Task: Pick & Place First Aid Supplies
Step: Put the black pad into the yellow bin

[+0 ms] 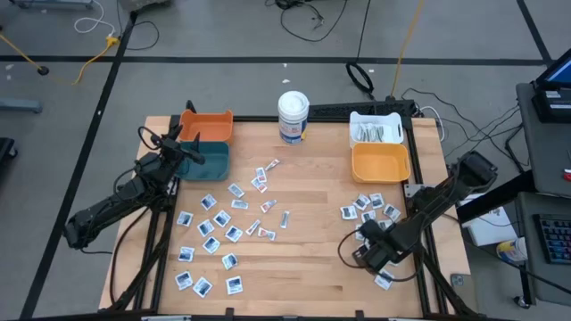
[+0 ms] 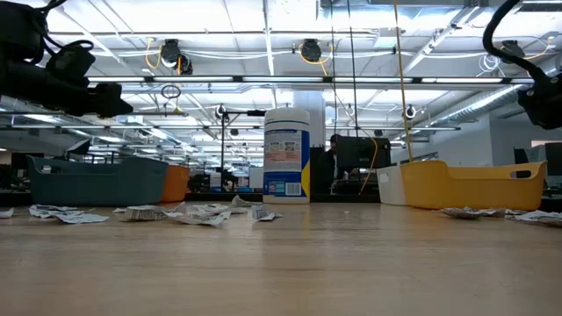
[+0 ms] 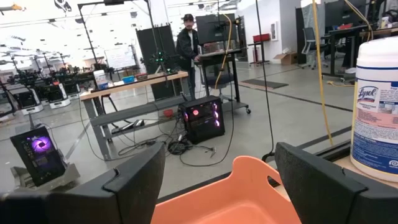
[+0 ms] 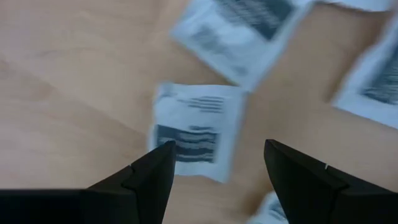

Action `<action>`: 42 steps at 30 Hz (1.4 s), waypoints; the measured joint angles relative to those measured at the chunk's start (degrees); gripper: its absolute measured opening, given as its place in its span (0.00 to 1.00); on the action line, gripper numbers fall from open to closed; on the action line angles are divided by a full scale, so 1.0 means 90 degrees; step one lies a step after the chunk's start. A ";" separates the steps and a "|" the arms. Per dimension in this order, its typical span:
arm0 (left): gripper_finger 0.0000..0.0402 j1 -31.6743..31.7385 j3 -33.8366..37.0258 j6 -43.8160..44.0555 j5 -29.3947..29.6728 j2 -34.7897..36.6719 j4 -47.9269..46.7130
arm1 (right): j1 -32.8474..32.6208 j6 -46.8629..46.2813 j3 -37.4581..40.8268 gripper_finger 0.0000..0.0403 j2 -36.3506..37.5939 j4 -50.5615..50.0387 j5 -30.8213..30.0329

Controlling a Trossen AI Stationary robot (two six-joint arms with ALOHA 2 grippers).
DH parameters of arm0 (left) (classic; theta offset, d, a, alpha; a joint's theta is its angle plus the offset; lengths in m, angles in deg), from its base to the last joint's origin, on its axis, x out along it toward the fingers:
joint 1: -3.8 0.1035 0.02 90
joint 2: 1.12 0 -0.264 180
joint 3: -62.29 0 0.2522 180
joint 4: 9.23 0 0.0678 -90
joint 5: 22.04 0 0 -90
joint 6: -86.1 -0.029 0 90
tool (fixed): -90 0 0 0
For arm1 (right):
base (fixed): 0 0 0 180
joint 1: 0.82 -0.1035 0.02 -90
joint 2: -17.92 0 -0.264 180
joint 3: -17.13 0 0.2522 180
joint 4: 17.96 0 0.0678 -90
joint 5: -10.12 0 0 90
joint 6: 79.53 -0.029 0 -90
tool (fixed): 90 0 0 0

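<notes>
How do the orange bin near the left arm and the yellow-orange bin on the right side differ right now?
The darker orange plastic bin sits at the table's far-left corner, touching a teal bin; the lighter yellow-orange plastic bin sits on the right, beside a white bin. The left tool hovers open over the orange bin; no tool is above the yellow-orange one. Both look empty.

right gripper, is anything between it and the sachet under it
Nothing visible is. In the right wrist view the right gripper has its fingers open over a square white-and-blue sachet lying flat on the bare wooden table. Other sachets lie nearby, none across the gap.
</notes>
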 joint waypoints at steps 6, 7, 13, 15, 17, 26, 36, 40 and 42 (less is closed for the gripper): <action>0.77 -0.0001 -0.0001 0.0000 0.0000 0.0001 0.0000 | 0.0010 -0.0005 0.0252 0.58 -0.0045 0.0366 0.0006; 0.77 -0.0002 -0.0001 0.0000 0.0000 0.0002 0.0000 | 0.0010 -0.0005 0.0307 0.57 -0.0045 0.0383 0.0005; 0.77 -0.0002 -0.0001 0.0000 0.0000 0.0000 0.0000 | 0.0010 0.0049 0.0487 0.36 -0.0045 0.0364 0.0007; 0.77 0.0000 -0.0002 0.0000 0.0000 0.0000 0.0000 | 0.0010 0.0067 0.0492 0.27 -0.0048 0.0338 0.0012; 0.77 -0.0002 -0.0002 0.0000 0.0000 0.0000 0.0000 | 0.0010 0.0129 0.0497 0.17 -0.0050 0.0333 0.0022; 0.77 -0.0002 0.0000 0.0000 0.0000 0.0001 0.0000 | 0.0090 0.0401 0.0351 0.04 0.0033 0.0303 0.0184; 0.77 0.0000 -0.0002 0.0000 0.0000 0.0002 0.0000 | 0.0459 0.0714 -0.0102 0.02 0.0563 0.0006 0.0566; 0.77 0.0000 -0.0001 0.0000 0.0000 0.0000 0.0000 | 0.0749 0.0936 -0.0253 0.01 0.0862 -0.0171 0.0837; 0.77 -0.0002 -0.0002 0.0000 0.0000 0.0002 0.0000 | 0.0901 0.1068 -0.0365 0.01 0.1032 -0.0461 0.0892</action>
